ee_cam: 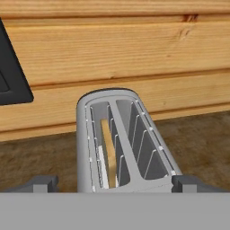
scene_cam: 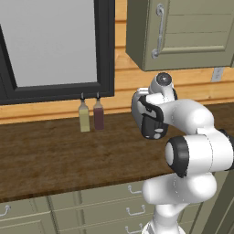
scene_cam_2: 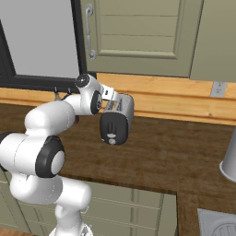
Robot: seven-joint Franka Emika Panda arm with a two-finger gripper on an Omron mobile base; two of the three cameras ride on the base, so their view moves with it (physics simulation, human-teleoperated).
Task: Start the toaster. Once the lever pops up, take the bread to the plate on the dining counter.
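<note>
The toaster (scene_cam_2: 120, 110) is a silver-grey box with a black end panel (scene_cam_2: 112, 127), standing on the dark wood counter (scene_cam_2: 175, 152) near the wall. Seen from the left, the toaster (scene_cam: 147, 114) is partly behind my arm. The hand view looks down into the toaster (ee_cam: 117, 143). The bread (ee_cam: 108, 152), a thin pale tan slice, stands in its left slot, and the right slot is empty. My gripper (ee_cam: 116, 184) is open, hovering just above the toaster's near end with a fingertip (ee_cam: 41, 183) on either side, touching nothing. The plate and the dining counter are out of view.
Two slim bottles (scene_cam: 90, 115) stand at the wall left of the toaster. A wall cabinet (scene_cam: 183, 32) hangs above and a dark-framed window (scene_cam: 50, 45) is to the left. A grey cylinder (scene_cam_2: 229, 161) stands at the far right of the counter.
</note>
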